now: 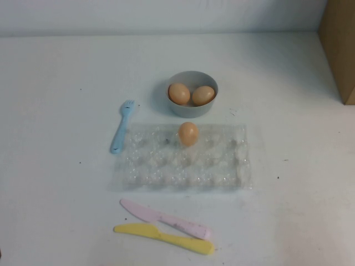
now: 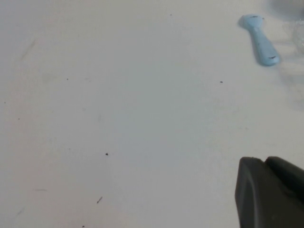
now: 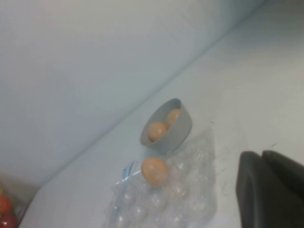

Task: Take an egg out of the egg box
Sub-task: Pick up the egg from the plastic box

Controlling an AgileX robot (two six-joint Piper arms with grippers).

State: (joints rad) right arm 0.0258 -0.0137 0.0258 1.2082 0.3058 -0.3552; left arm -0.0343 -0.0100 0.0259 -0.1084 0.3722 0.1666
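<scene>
One light orange-brown egg sits in a far-row cup of the clear plastic egg box at mid-table. It also shows in the right wrist view, in the box. Two more eggs lie in the grey bowl just behind the box. Only the tip of my left gripper shows in the high view. My left gripper is shut and empty over bare table, left of the box. My right gripper is shut and empty, held off to the right of the box.
A blue fork lies by the box's far left corner; its handle shows in the left wrist view. A pink knife and a yellow knife lie in front of the box. A brown box stands at the far right.
</scene>
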